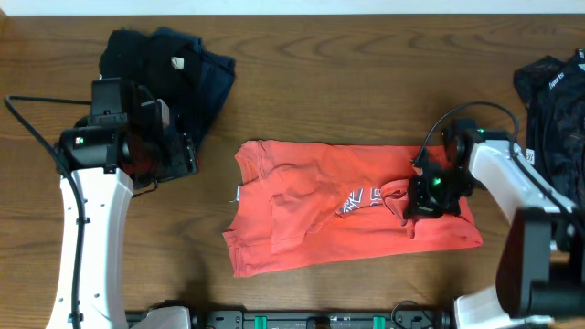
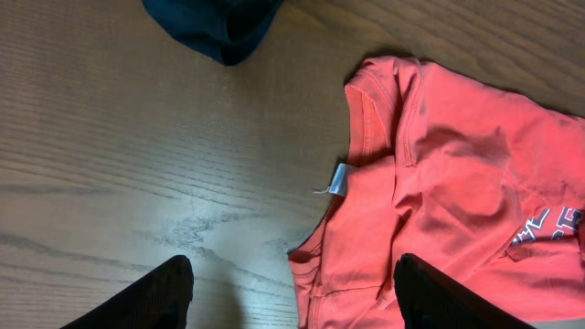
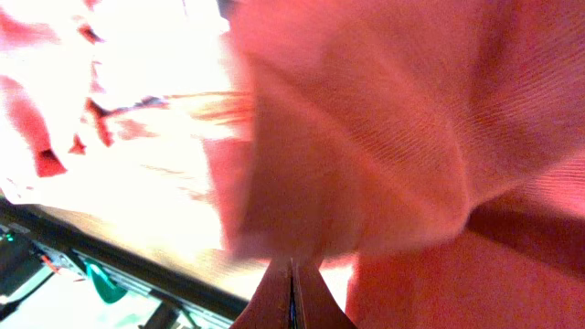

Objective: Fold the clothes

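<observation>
The orange-red T-shirt (image 1: 320,219) lies crumpled in the middle of the table, its lettering partly showing at centre right. My right gripper (image 1: 422,203) is over the shirt's right part, shut on a fold of the orange-red cloth (image 3: 366,137), which fills the right wrist view above the closed jaws (image 3: 292,274). My left gripper (image 1: 178,155) is open and empty, off the shirt's left side. Its view shows the shirt's collar and label (image 2: 340,180) between its fingers (image 2: 292,292) and bare table. A navy and black garment pile (image 1: 174,64) lies at the back left.
Another dark garment (image 1: 553,110) lies at the right edge of the table. A corner of the navy cloth (image 2: 215,23) shows at the top of the left wrist view. The table's front rail (image 1: 320,320) runs along the near edge.
</observation>
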You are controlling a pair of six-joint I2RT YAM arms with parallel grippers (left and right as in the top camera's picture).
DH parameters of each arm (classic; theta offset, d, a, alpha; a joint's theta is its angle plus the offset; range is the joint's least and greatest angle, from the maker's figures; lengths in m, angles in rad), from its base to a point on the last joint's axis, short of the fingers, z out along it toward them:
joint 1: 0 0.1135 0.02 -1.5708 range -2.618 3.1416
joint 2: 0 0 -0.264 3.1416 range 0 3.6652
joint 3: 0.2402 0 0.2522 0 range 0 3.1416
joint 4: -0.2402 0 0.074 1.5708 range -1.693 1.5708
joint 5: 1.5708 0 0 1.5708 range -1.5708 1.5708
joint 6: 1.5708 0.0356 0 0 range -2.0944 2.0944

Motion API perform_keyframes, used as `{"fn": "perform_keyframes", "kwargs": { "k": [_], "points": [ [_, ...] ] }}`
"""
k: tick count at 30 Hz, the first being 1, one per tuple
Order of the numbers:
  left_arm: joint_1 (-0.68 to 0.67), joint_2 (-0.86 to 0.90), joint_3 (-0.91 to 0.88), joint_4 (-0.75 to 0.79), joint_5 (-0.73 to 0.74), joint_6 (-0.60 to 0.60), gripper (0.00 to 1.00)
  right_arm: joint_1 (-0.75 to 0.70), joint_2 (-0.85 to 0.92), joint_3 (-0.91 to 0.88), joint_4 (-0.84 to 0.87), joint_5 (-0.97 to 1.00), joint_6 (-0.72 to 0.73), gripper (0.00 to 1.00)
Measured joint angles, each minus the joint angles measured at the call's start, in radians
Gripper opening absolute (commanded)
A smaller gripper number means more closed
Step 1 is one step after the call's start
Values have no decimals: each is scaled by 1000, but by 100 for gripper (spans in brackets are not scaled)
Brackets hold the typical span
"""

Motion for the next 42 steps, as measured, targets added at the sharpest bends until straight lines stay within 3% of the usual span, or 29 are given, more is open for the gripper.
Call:
{"fn": "perform_keyframes", "kwargs": {
  "k": [7, 11, 13, 14, 16, 19, 21, 23, 29, 34, 37, 42],
  "points": [
    [0, 0, 0, 0, 0, 0, 72, -63, -211, -1, 124, 34, 63, 1],
    [0, 0, 0, 6, 0, 0, 72, -124, -222, -1, 153, 102, 120, 2],
    [0, 0, 0, 11, 0, 3, 72, -129, -199, -3, 156, 119, 140, 16],
    [0, 0, 0, 14, 0, 3, 72, -129, -181, -5, 153, 119, 145, 30],
    [0, 0, 0, 14, 0, 3, 72, -126, -140, -13, 145, 111, 137, 45],
    [0, 0, 0, 14, 0, 4, 72, -113, -84, -26, 111, 78, 102, 59],
    [0, 0, 0, 15, 0, 4, 72, -100, -62, -33, 100, 61, 74, 61],
    [0, 0, 0, 15, 0, 4, 73, -93, -58, -35, 109, 51, 59, 58],
    [0, 0, 0, 18, 0, 7, 72, -93, -58, -35, 202, 21, 22, 33],
    [0, 0, 0, 18, 0, 7, 73, -79, -58, -35, 237, -2, -19, 34],
    [0, 0, 0, 18, 1, 7, 73, -50, -58, -35, 234, -9, -53, 29],
    [0, 0, 0, 20, 1, 7, 73, -13, -58, -40, 235, -8, -80, 8]
  ]
}}
